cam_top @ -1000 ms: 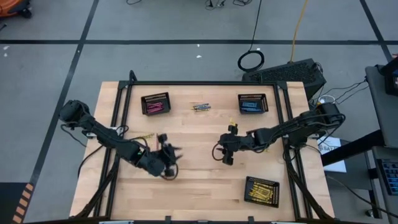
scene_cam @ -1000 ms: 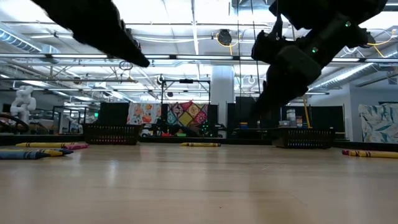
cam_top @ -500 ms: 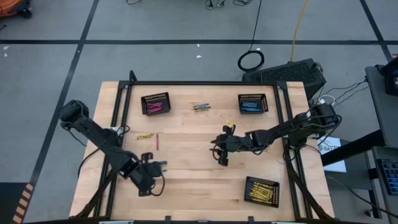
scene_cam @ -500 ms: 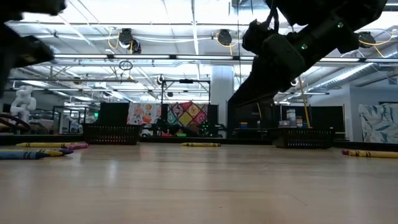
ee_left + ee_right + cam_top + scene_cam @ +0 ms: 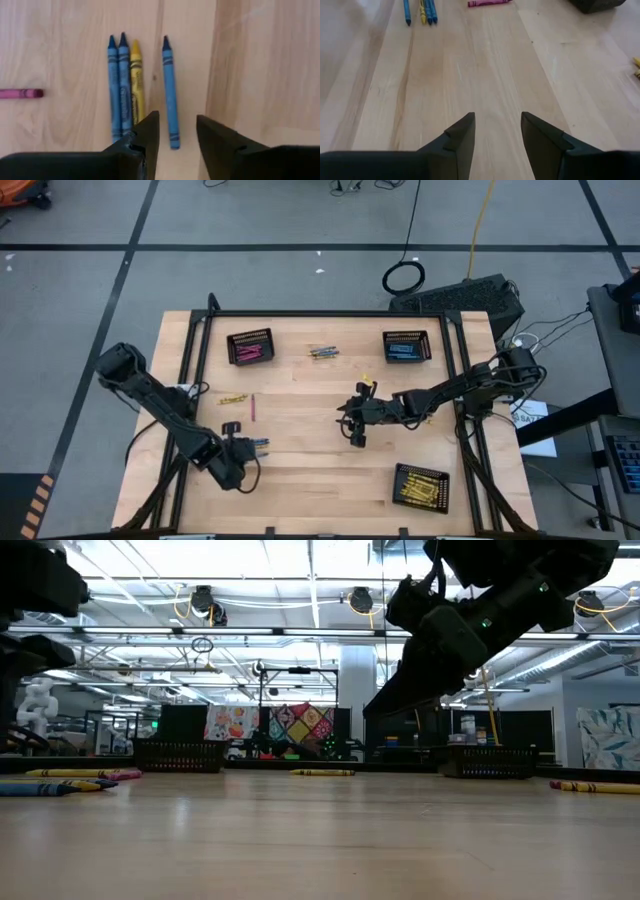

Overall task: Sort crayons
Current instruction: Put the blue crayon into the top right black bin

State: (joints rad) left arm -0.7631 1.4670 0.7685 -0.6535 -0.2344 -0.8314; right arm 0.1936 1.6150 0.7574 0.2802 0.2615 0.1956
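Lower left of bench (image 5: 300, 470) | left gripper (image 5: 177, 131) jaws open, nearest | blue crayon (image 5: 169, 90) lengthwise between them | right gripper (image 5: 497, 131) open, empty, mid-frame

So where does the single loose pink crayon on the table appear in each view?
High: pink crayon, left of centre.
Low: probably the pink crayon at far left.
Left wrist: pink crayon at the picture's left edge.
Right wrist: pink crayon at the top edge.
Shared landmark: the blue crayons nearby.
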